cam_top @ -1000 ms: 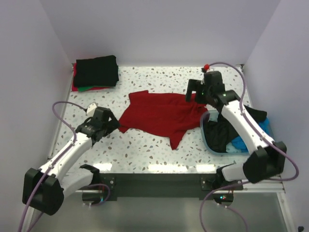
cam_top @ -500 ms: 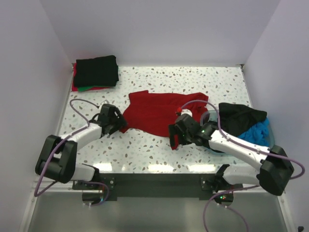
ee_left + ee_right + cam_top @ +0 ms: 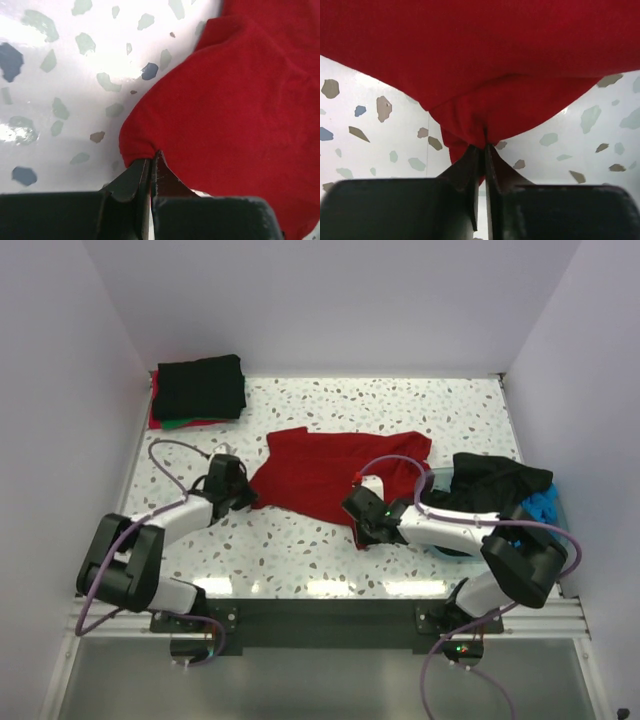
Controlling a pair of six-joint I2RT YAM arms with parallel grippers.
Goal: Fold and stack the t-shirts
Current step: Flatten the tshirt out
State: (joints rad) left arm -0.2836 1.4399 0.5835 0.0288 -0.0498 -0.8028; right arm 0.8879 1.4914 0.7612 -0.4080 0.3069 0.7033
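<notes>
A dark red t-shirt (image 3: 325, 472) lies spread on the speckled table (image 3: 300, 550) in the middle. My left gripper (image 3: 243, 495) is shut on its left corner; in the left wrist view the red cloth (image 3: 240, 100) bunches at the closed tips (image 3: 151, 159). My right gripper (image 3: 362, 525) is shut on the shirt's near lower corner, where red fabric (image 3: 485, 75) puckers between the tips (image 3: 483, 148). A folded stack of t-shirts (image 3: 199, 390), black on top with green and red edges below, sits at the back left.
A translucent teal basin (image 3: 440, 540) stands at the right, holding a black garment (image 3: 490, 485) and a blue one (image 3: 540, 508). White walls close in the table on the left, back and right. The right arm's cable arcs over the red shirt.
Both grippers have gone from open to shut on the red shirt's edges. The right arm swung from the shirt's far right corner down to its near corner; the left arm reached in to the left corner.
</notes>
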